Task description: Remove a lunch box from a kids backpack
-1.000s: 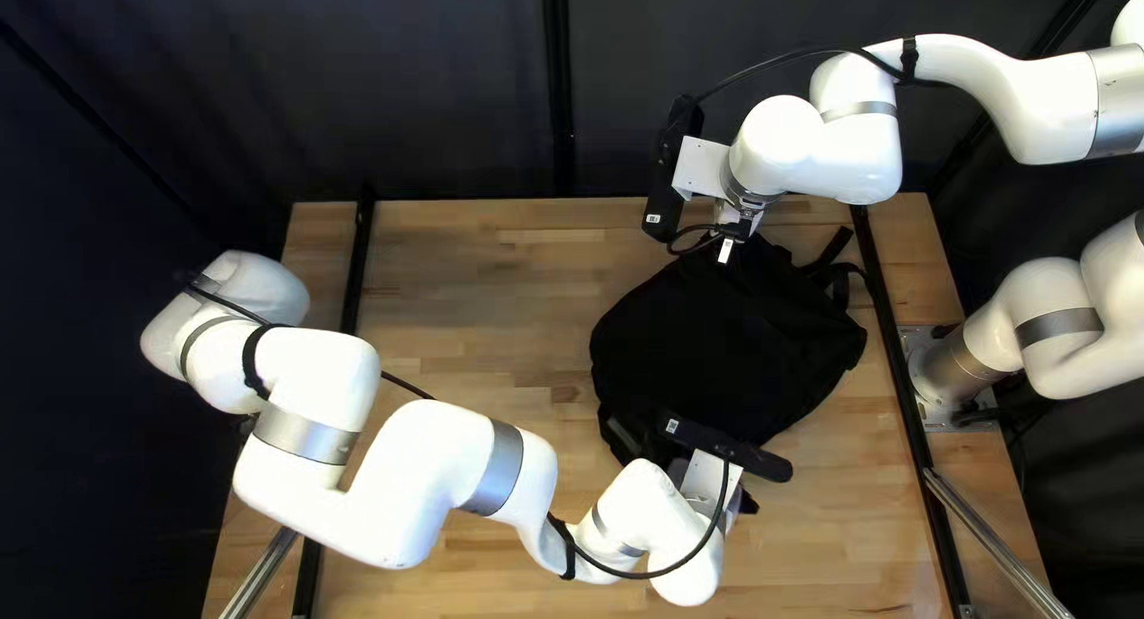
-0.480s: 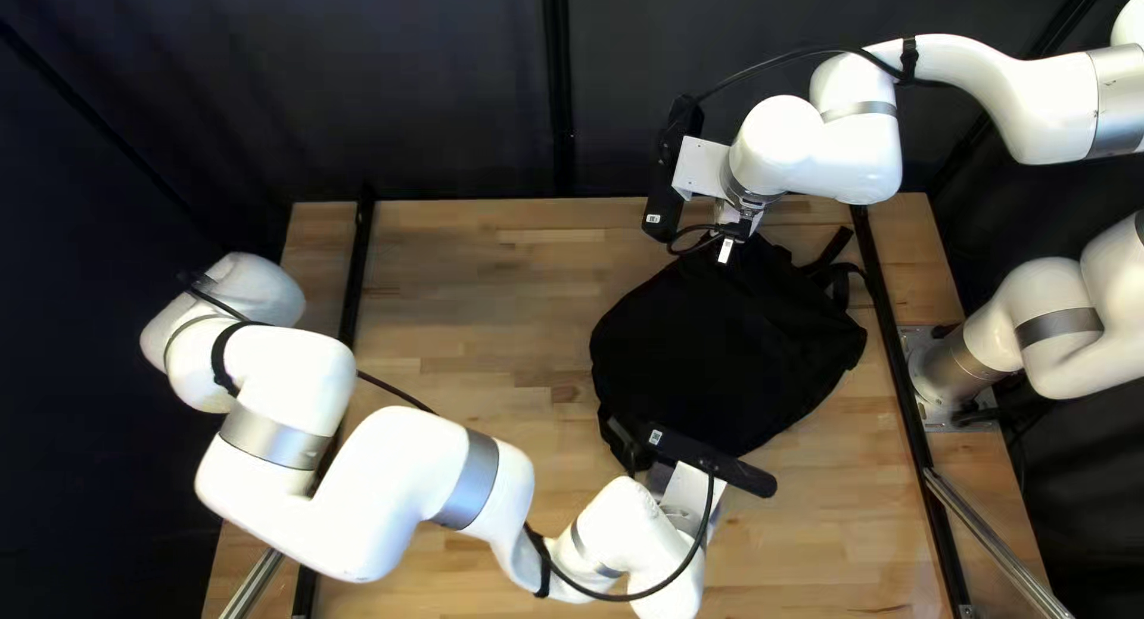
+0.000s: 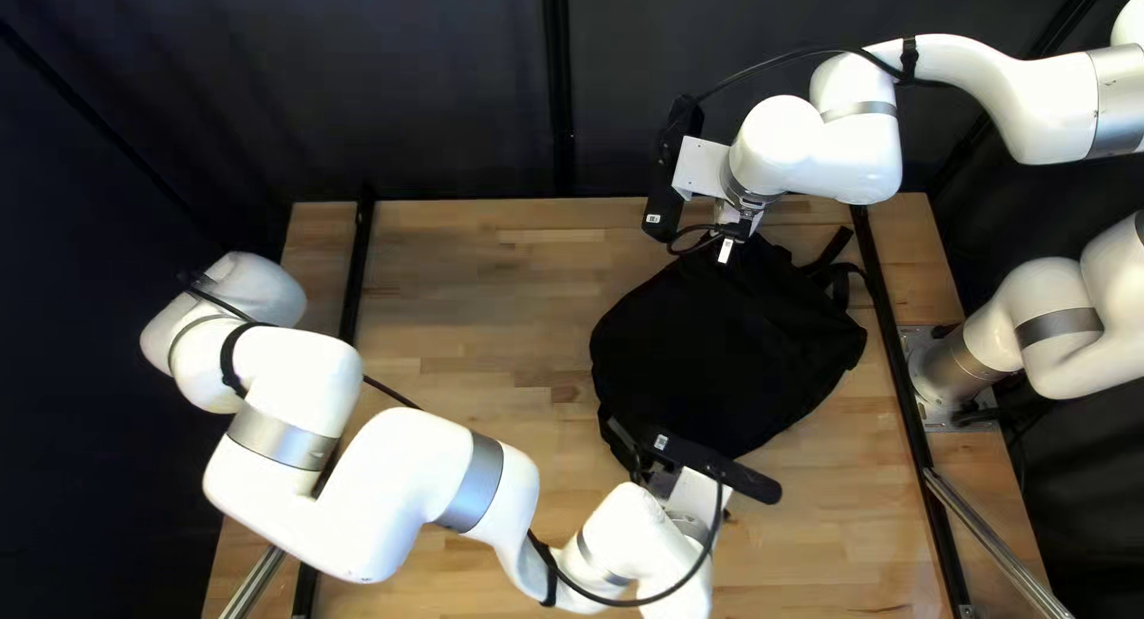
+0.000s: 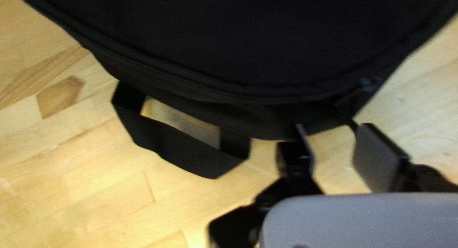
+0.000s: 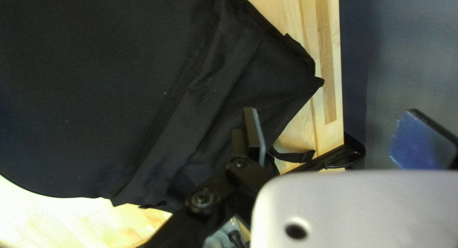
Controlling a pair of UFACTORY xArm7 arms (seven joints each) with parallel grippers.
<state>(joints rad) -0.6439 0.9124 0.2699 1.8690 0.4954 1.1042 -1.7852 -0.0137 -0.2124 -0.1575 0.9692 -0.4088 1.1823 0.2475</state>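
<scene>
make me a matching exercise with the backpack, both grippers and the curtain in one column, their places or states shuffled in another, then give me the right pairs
1. backpack
2. left gripper
3. right gripper
4. curtain

A. Open, at the backpack's far end
B. Dark, behind the table
C. Lying on the wooden table
D. Open, near the black fabric loop

Right pairs: 1-C, 2-D, 3-A, 4-B

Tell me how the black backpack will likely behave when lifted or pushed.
The backpack will probably sag and fold, since its side fabric is creased and slack. The webbing loop, standing open, looks firm enough to hold its shape. Lying broad and flat, the bag seems unlikely to roll.
</scene>
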